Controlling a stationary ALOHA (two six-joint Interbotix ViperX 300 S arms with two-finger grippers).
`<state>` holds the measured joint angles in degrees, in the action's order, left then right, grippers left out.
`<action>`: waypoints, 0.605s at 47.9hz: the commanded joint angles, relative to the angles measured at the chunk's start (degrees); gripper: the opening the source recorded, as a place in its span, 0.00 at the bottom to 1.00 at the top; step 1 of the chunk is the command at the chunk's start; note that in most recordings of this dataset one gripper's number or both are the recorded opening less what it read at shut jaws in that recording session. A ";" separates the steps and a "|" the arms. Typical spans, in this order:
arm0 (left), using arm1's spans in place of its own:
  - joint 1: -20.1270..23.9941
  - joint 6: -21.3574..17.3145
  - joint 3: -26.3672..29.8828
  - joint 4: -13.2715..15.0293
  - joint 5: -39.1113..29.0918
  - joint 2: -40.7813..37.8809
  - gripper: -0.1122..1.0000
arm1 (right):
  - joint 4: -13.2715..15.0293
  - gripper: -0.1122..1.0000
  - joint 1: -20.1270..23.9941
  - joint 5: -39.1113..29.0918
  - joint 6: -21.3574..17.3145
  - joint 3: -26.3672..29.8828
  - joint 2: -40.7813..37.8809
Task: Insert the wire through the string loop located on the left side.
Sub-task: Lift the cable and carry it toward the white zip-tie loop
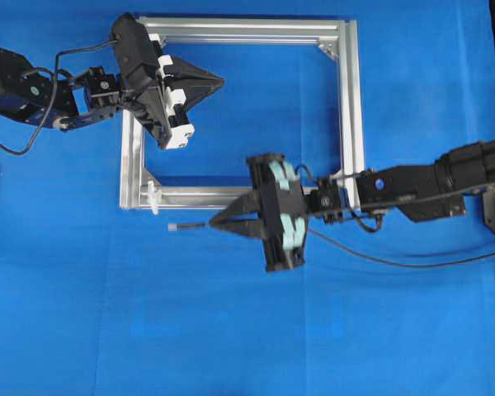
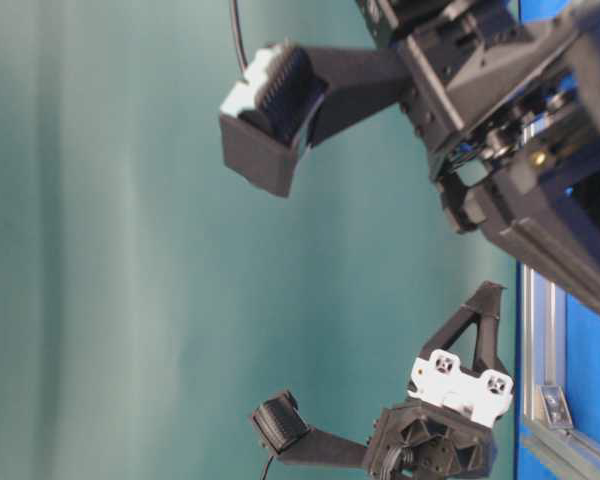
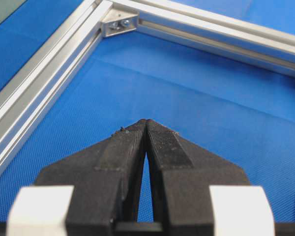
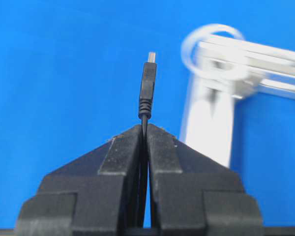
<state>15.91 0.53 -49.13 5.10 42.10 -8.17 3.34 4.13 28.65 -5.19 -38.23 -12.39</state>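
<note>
Black and thin, the wire (image 4: 147,93) is clamped in the closed right gripper (image 4: 144,129) just behind its plug, so the short tip juts stiffly ahead for threading. In the overhead view the plug lies just near of the aluminium frame (image 1: 351,107), right of the white string loop (image 1: 153,196) at the frame's near-left corner. The left gripper (image 3: 146,123) hangs shut and empty inside the frame, clear of the approach.

My bench (image 1: 231,330), covered in blue, carries a square silver frame (image 1: 351,107); my left claw (image 1: 219,81) hangs over its inside, my right claw (image 1: 214,221) just outside its lower rail.
</note>
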 commanded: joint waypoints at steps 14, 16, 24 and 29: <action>0.00 0.09 0.44 -0.09 0.26 1.67 0.10 | 0.09 0.11 -3.78 0.18 0.09 -0.18 1.76; 0.00 0.09 0.44 -0.09 0.26 1.67 0.10 | 0.09 0.11 -3.78 0.26 0.09 -0.18 1.85; 0.00 0.09 0.44 -0.09 0.26 1.67 0.10 | 0.09 0.11 -3.78 0.44 0.09 -0.18 1.76; 0.00 0.09 0.44 -0.09 0.26 1.67 0.10 | 0.09 0.11 -3.78 0.44 0.09 0.09 1.76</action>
<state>16.00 0.53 -49.13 5.10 42.10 -8.17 3.34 0.35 28.56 -5.10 -38.94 -12.39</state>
